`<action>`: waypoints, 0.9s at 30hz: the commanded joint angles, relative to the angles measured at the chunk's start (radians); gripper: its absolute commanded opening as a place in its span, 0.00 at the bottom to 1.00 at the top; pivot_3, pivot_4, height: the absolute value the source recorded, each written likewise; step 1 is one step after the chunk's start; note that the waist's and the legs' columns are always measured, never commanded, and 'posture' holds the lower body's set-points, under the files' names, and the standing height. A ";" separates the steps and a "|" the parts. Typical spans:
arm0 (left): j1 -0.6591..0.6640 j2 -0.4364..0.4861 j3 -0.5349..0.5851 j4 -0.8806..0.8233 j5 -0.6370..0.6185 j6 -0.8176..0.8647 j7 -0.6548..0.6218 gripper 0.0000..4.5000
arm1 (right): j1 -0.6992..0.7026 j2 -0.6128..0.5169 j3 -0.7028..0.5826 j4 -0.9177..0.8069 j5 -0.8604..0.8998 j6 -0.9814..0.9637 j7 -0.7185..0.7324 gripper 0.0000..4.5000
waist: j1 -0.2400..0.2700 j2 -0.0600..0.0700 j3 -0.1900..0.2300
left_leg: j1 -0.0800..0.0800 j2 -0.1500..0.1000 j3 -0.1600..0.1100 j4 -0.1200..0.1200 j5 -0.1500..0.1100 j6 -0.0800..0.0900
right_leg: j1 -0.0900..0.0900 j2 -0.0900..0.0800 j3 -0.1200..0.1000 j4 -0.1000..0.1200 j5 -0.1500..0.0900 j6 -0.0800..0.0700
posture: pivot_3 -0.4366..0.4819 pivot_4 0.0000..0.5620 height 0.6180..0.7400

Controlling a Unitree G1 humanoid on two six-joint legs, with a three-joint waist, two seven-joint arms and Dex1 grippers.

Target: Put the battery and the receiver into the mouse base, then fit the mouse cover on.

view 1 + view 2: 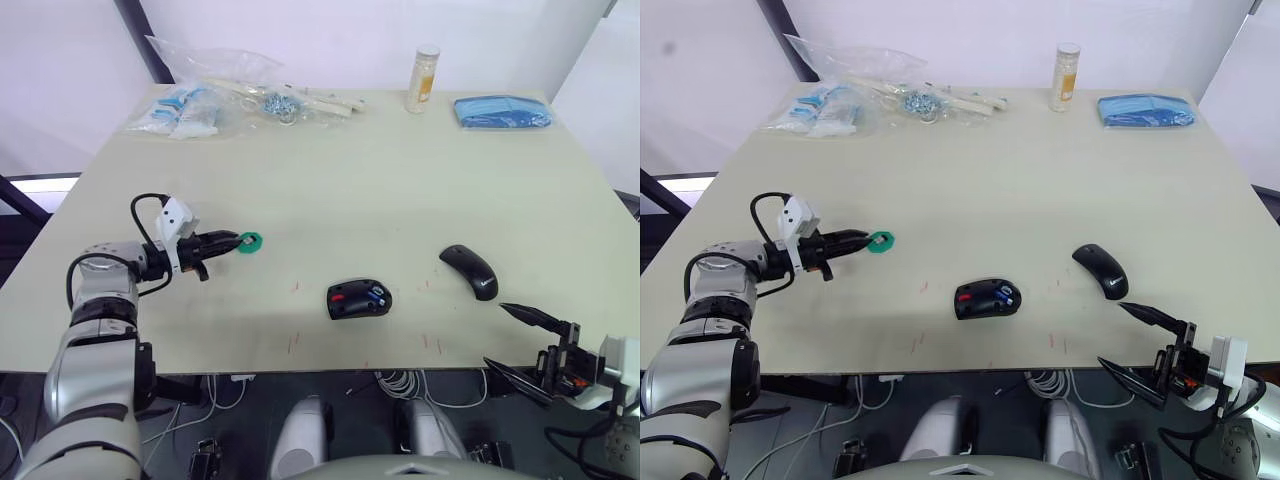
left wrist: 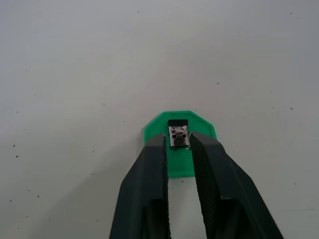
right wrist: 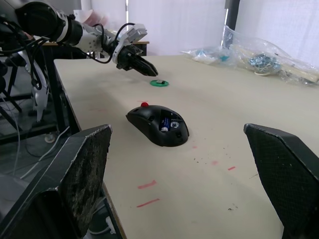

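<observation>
The black mouse base (image 1: 357, 299) with its red wheel lies near the table's front middle. The blue battery (image 1: 376, 293) sits in its open compartment. A green disc (image 1: 250, 241) lies to the left, and the small silver receiver (image 2: 178, 136) rests on it. My left gripper (image 2: 178, 143) reaches onto the disc, its fingertips slightly open around the receiver. The glossy black mouse cover (image 1: 470, 270) lies right of the base. My right gripper (image 1: 495, 334) hangs open off the table's front right corner, holding nothing.
Clear plastic bags (image 1: 215, 95) of parts lie at the back left. A small bottle (image 1: 423, 79) and a blue packet (image 1: 502, 111) stand at the back right. Red marks (image 1: 295, 343) dot the table near its front edge (image 1: 300, 372).
</observation>
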State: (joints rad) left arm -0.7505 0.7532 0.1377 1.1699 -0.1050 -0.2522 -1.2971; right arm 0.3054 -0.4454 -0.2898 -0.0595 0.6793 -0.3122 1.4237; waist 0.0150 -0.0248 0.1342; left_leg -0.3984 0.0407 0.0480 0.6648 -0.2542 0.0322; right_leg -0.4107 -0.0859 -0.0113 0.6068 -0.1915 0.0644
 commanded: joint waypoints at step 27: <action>-0.049 -0.016 -0.035 0.020 0.043 -0.008 0.014 0.38 | -0.004 0.001 0.007 -0.003 -0.004 -0.036 -0.003 1.00 | -0.001 -0.001 0.001 | 0.000 0.000 0.000 0.000 0.000 0.000 | 0.000 0.000 0.000 0.000 0.000 0.000 | 0.48 0.27 1.00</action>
State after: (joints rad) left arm -0.7818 0.7324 0.1057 1.1912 -0.0630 -0.2598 -1.2838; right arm 0.2999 -0.4453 -0.2790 -0.0557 0.6704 -0.3315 1.4233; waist 0.0143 -0.0261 0.1349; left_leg -0.3985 0.0406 0.0485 0.6648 -0.2542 0.0322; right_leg -0.4109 -0.0857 -0.0113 0.6069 -0.1915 0.0644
